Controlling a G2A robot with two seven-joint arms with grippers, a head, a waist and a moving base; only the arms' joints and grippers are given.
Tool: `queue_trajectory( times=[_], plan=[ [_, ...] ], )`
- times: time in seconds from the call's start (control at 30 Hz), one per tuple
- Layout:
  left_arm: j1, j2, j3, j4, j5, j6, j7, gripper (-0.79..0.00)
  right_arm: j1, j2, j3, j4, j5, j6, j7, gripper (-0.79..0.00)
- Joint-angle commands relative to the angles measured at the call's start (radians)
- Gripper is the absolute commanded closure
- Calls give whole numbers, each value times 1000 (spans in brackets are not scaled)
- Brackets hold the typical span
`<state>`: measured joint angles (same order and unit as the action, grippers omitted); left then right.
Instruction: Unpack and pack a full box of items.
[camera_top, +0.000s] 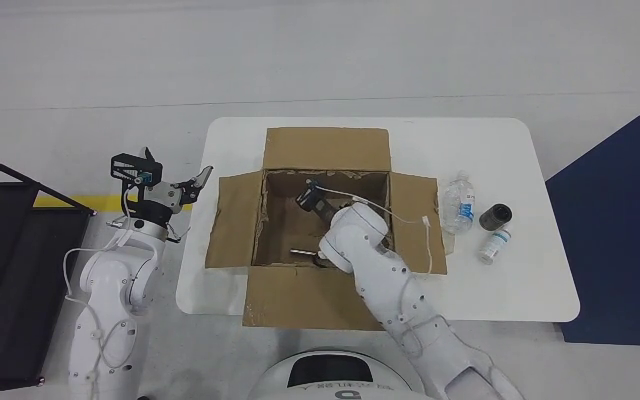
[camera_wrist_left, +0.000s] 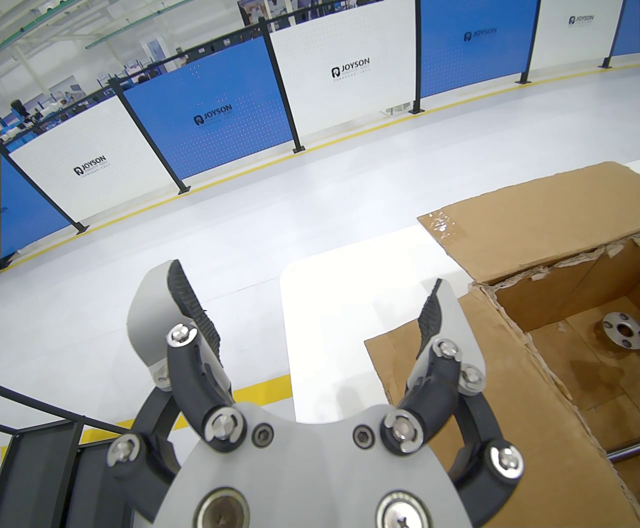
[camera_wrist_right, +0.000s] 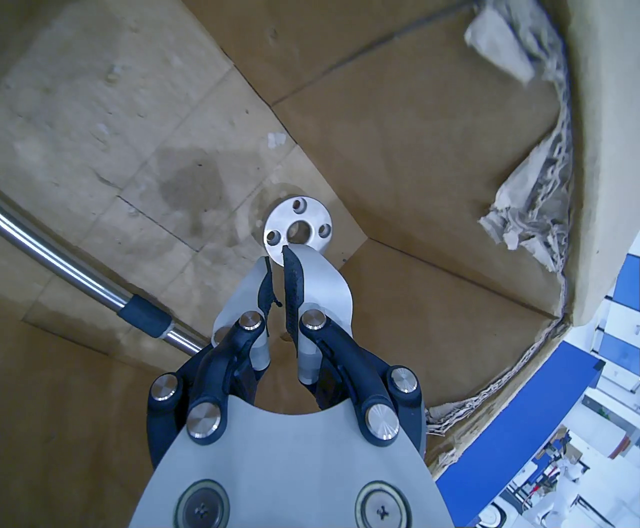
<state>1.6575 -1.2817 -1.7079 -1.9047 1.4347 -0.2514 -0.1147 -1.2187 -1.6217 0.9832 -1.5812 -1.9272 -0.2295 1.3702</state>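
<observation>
A white table (camera_top: 500, 290) is seen across the middle of the top view, and an open cardboard box (camera_top: 325, 150) is set at its centre with all four flaps spread.

The right claw (camera_wrist_right: 276, 257) is lowered inside the box. Its jaws are drawn almost together with only a thin slit between them, and its tips are still above the near rim of a metal flange (camera_wrist_right: 298, 231) lying on the box floor. That rim is not pinched.

The left claw (camera_wrist_left: 305, 280) is held off the table's left edge, spread wide, with nothing in it.

A steel rod (camera_wrist_right: 65, 255) with a dark band is laid along the box floor, left of the flange in the right wrist view.

At the right of the top view, three things are set out on the table, just beside one another: a clear bottle (camera_top: 458, 203), a small white bottle (camera_top: 493, 246) and a dark cylinder (camera_top: 495, 216).

Unpacking is judged to be well advanced but unfinished: three items are out, and the rod and the flange remain to be lifted. The whole repacking is yet to be done.
</observation>
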Motion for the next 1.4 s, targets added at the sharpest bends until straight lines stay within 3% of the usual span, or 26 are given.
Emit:
queue_trajectory(
  times=[0.0, 0.23, 0.43, 0.67, 0.97, 1.03, 1.07, 1.13, 1.37],
  plan=[
    [0, 0, 0, 0, 0, 0, 0, -785, 10, -1, 7, 31, 8, 3, 2, -296],
    [0, 0, 0, 0, 0, 0, 0, -785, 71, -13, 17, 161, 77, 15, -27, -526],
    [0, 0, 0, 0, 0, 0, 0, -785, 101, -16, 24, 217, 89, 28, -38, -548],
    [0, 0, 0, 0, 0, 0, 0, -785, 131, -19, 40, 283, 102, 45, -60, -391],
    [0, 0, 0, 0, 0, 0, 0, -785, 167, -25, 33, 360, 110, 46, -77, -308],
    [0, 0, 0, 0, 0, 0, 0, -785, 173, -26, 34, 363, 117, 43, -78, -175],
    [0, 0, 0, 0, 0, 0, 0, -785, 174, -26, 35, 359, 122, 42, -80, -68],
    [0, 0, 0, 0, 0, 0, 0, -785, 172, -25, 37, 345, 123, 39, -78, 0],
    [0, 0, 0, 0, 0, 0, 0, -785, 120, -19, 25, 216, 74, 31, -65, 0]
  ],
)
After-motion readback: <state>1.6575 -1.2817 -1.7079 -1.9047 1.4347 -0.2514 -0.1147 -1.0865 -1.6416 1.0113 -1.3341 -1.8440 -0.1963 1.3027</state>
